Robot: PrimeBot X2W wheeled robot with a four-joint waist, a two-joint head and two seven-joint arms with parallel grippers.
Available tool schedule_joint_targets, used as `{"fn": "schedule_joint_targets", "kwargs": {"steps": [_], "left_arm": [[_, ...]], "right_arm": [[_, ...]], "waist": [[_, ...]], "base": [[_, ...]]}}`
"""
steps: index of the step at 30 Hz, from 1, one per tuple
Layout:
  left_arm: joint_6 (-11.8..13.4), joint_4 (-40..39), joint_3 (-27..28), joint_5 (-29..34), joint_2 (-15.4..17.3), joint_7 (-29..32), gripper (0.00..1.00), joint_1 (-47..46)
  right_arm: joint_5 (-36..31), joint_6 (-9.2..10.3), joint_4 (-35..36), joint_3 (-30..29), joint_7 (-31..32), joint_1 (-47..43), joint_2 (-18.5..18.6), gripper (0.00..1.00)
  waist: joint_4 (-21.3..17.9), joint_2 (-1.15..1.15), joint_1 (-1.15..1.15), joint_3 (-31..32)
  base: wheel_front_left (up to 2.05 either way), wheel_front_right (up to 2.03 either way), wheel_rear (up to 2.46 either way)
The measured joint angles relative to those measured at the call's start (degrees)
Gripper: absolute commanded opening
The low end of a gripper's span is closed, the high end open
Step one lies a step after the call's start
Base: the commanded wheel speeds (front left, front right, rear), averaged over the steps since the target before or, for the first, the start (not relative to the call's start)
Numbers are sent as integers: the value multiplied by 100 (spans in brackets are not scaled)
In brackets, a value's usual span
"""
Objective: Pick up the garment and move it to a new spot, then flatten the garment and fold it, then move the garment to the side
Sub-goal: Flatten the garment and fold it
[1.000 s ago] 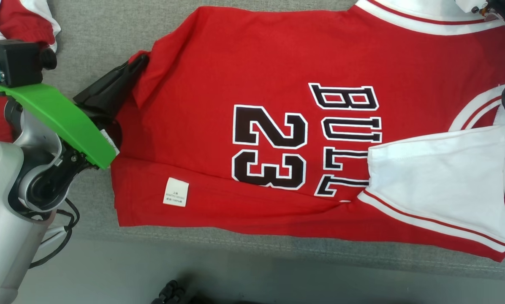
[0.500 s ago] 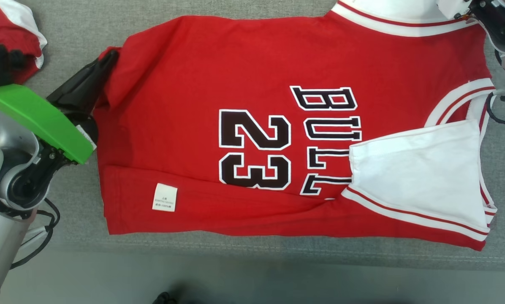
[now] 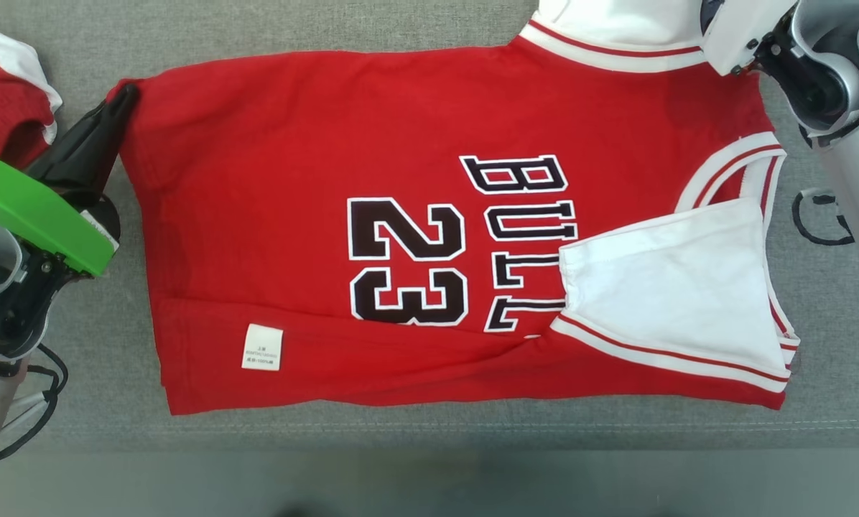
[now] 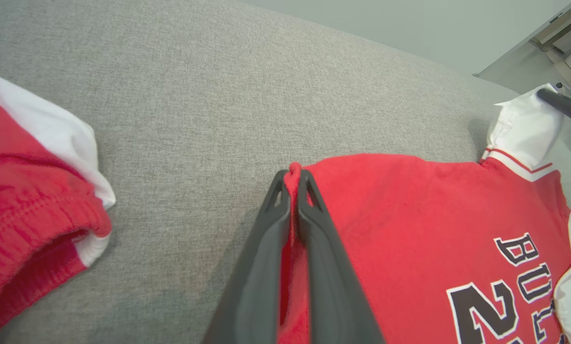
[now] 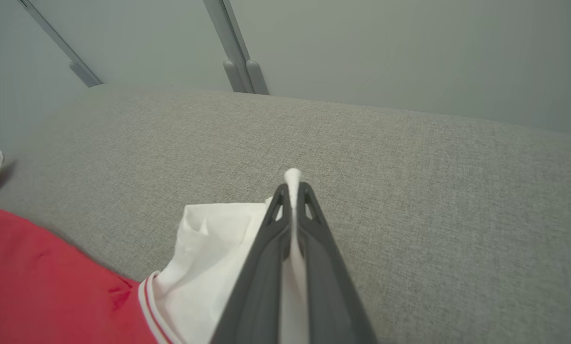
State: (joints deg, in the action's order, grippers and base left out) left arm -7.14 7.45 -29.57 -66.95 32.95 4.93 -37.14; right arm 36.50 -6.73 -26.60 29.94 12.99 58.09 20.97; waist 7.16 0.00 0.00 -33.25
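We judge garment point(image 3: 279, 136) soft, light, limp. Left end effector point(image 4: 292, 177) pinches its red hem corner; right end effector point(image 5: 292, 187) pinches its white shoulder edge. Corners suit us best.

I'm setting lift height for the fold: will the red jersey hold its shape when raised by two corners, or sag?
Likely floppy: the red jersey crumples thin between the left fingers, so its middle would probably sag. Its folded-over white panel lies loose and may flop open. Seems light, being thin cloth.
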Motion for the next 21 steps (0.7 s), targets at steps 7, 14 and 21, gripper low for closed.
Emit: {"fn": "schedule_joint_targets", "kwargs": {"steps": [7,14,21], "left_arm": [[0,230,68,-80,47,-174,0,144],[0,357,111,-99,60,-303,0,213],[0,503,116,-118,85,-455,0,277]], "right_arm": [[103,-33,320,116,-146,-187,59,0],[244,-33,645,114,-246,-388,160,0],[352,-33,914,99,-354,-735,225,0]], "waist": [[-179,0,0,182],[-294,0,0,280],[-352,0,0,301]], "base": [[0,0,0],[0,0,0],[0,0,0]]}}
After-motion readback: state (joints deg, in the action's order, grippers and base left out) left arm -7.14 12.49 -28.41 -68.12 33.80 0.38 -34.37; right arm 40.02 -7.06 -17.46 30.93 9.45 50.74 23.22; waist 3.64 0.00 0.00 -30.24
